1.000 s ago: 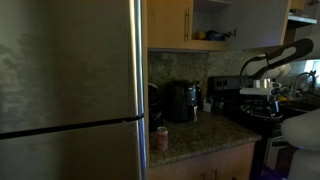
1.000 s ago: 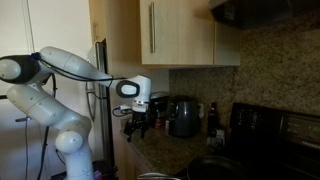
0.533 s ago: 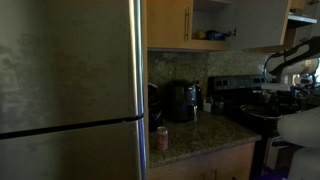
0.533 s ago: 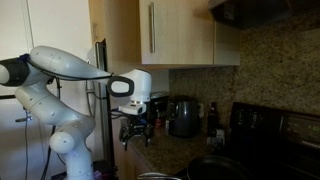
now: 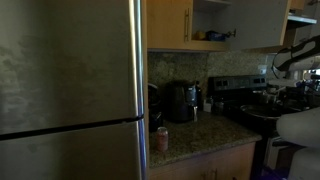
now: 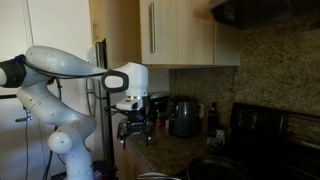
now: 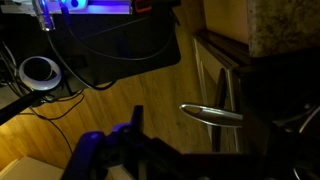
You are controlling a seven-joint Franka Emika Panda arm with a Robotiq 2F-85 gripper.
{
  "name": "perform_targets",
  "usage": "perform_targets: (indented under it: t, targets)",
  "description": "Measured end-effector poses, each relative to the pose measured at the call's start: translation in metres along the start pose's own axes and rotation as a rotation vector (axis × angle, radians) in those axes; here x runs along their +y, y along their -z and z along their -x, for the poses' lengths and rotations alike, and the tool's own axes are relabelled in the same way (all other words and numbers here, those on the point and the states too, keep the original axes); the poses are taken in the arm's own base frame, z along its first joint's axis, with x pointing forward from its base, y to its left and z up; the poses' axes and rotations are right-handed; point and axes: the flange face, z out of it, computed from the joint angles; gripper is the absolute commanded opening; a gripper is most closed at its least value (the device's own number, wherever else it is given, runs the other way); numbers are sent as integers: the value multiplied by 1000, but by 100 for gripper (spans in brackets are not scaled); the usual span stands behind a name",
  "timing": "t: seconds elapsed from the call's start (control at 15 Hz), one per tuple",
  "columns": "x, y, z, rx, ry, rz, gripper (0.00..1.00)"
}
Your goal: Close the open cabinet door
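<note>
The cabinet door stands swung open at the upper right and shows its paler back; the open cabinet holds several items. In an exterior view the door shows its light-wood front with a slim vertical handle near its left edge. My gripper hangs fingers-down over the counter's left end, well below and left of the door, empty, with fingers apart. In an exterior view only part of the arm shows. The wrist view is dark and does not show the door.
A large grey refrigerator fills the left. A closed wood door adjoins the open cabinet. A coffee maker and bottles stand on the granite counter beside a black stove. The wrist view shows wood floor, cables and a metal bar handle.
The arm has drawn back: in one exterior view it moved right, partly out of frame; in the other the gripper shifted slightly down. The cabinet door has not moved.
</note>
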Motion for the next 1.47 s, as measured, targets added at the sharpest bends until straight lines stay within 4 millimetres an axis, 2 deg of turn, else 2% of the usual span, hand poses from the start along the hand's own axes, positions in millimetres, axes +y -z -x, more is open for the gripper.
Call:
perform_targets:
  t: [0.07,0.27,0.4,0.6,0.73,1.2,1.33,1.47]
  targets:
    - [-6,3,2,-5,-50,-44,100]
    - [-49,-13,51,8,-185,-150,100]
    - [-70,-21,75,31,-271,-203,100]
    - [-85,-29,91,75,-394,-229,100]
    - [-89,-37,98,101,-399,-202,100]
    - [-89,-34,92,109,-448,-213,100]
    - [-85,-33,72,81,-513,-215,100]
    - [-77,-31,42,40,-591,-218,100]
